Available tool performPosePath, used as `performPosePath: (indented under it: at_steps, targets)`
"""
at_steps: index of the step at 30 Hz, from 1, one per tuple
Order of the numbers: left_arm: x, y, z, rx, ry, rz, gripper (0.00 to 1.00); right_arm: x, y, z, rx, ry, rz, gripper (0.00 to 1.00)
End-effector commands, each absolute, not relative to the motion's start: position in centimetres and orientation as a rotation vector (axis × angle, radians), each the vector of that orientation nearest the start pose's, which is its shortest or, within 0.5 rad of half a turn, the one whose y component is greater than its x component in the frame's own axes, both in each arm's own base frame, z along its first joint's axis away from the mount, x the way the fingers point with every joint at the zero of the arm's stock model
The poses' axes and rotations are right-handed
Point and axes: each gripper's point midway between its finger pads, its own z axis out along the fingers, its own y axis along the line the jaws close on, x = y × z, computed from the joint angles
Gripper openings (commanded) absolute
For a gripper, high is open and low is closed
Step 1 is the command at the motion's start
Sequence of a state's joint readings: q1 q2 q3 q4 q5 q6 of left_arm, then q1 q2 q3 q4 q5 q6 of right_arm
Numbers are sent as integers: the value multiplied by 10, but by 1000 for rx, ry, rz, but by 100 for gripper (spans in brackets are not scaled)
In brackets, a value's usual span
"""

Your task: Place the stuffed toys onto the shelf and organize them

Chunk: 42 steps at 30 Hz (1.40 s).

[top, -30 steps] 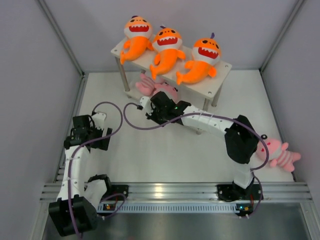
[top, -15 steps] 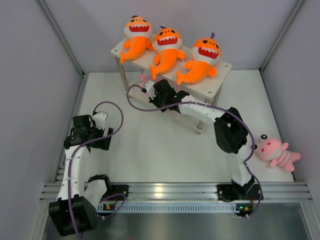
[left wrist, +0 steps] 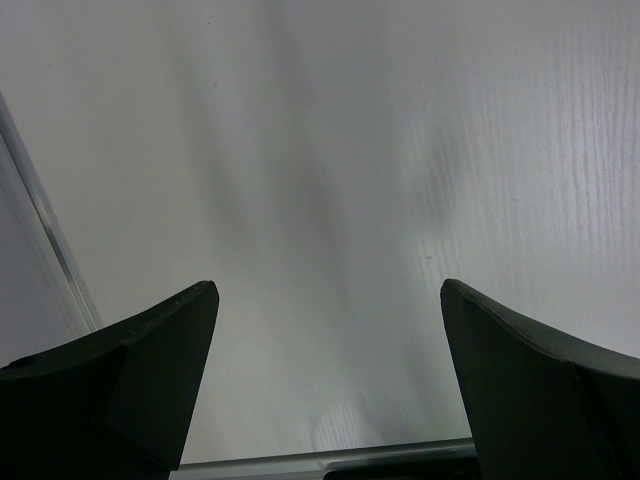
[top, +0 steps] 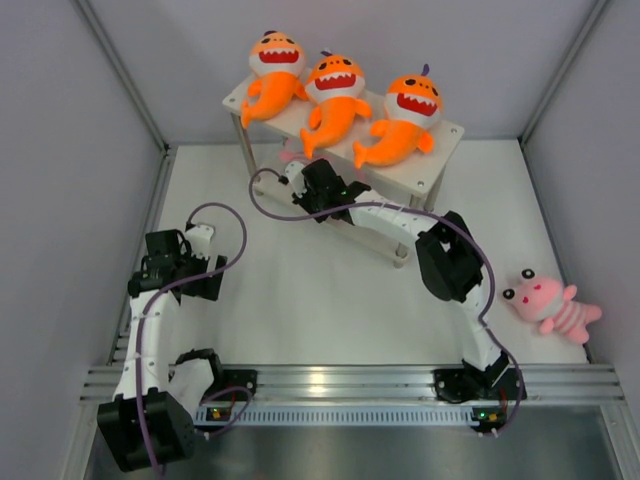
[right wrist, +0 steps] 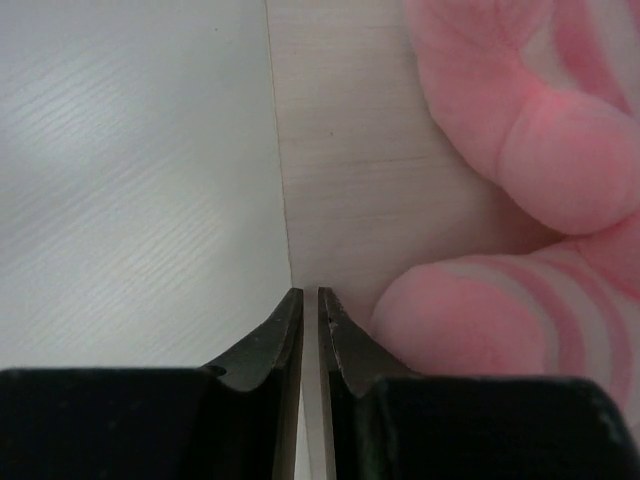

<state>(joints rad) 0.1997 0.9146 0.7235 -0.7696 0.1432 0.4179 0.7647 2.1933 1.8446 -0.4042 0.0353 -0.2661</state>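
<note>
- Left gripper [left wrist: 328, 290]: fingers spread wide and holding nothing, parked over bare table [top: 300, 320] near the left wall. Judged idle, kept out of the other arm's way.
- Shelf [top: 445, 135]: white, two tiers on thin metal legs, standing at the back of the table.
- Orange shark plushes [top: 272, 75], [top: 333, 95], [top: 405, 120]: three in a row along the top tier, mouths facing the arms. This part of the arrangement looks complete.
- Right gripper [right wrist: 310, 295]: the arm is stretched forward and to the left so that the tool reaches under the top board. Its jaws are drawn together with only a hairline gap and nothing between them, and their tips sit at the front edge of the lower tier [right wrist: 340, 150].
- Pink striped plush [right wrist: 520, 150]: lying on the lower tier just to the right of the closed jaws and apart from them. It was likely put there because the top is full. Whether one toy or two lie here cannot be told.
- Second pink striped plush [top: 548, 303]: on the table by the right wall, well away from the shelf and not yet placed. Judged the next item to fetch.
</note>
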Motion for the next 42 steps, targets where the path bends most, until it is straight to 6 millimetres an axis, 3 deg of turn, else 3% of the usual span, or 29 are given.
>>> performPosePath:
  at_steps: [1, 3, 6, 7, 9, 10, 11, 12, 13, 14, 17, 19, 20, 24, 28, 33, 37, 42]
  targets:
    - [224, 35, 109, 325, 2478, 50, 99, 414, 403, 141, -1148, 1900, 250, 12]
    - [225, 34, 110, 328, 2475, 48, 99, 409, 410, 171, -1126, 1785, 199, 17]
    - [225, 35, 111, 326, 2471, 52, 99, 408, 417, 190, -1115, 1718, 148, 28]
    - [225, 35, 111, 328, 2471, 52, 99, 414, 420, 206, -1083, 1702, 130, 32]
    - [225, 36, 112, 321, 2466, 56, 99, 428, 421, 200, -1075, 1708, 64, 39]
    - [225, 36, 113, 317, 2464, 59, 99, 438, 420, 213, -1039, 1692, 15, 43]
    - [225, 37, 113, 315, 2464, 62, 99, 445, 422, 198, -1051, 1708, -23, 46]
    - [225, 37, 113, 314, 2464, 64, 99, 451, 422, 195, -1055, 1705, -61, 52]
    - [225, 38, 113, 312, 2464, 65, 99, 460, 422, 205, -1021, 1692, -102, 53]
    - [225, 38, 113, 312, 2467, 63, 99, 467, 423, 191, -1026, 1706, -140, 55]
    - [225, 37, 113, 315, 2465, 61, 99, 486, 420, 189, -984, 1681, -236, 61]
    - [225, 37, 112, 316, 2467, 58, 99, 494, 421, 191, -977, 1668, -245, 65]
    - [225, 37, 113, 316, 2466, 58, 99, 496, 424, 181, -1006, 1670, -243, 68]
    - [225, 37, 112, 317, 2467, 60, 99, 508, 432, 174, -1004, 1642, -243, 69]
    - [225, 38, 112, 319, 2470, 66, 99, 521, 435, 175, -967, 1627, -254, 69]
    - [224, 40, 111, 316, 2479, 75, 99, 526, 437, 161, -984, 1632, -246, 63]
    - [224, 40, 112, 308, 2477, 77, 99, 536, 436, 152, -965, 1640, -228, 46]
    - [224, 40, 111, 312, 2478, 76, 99, 546, 434, 134, -956, 1670, -199, 17]
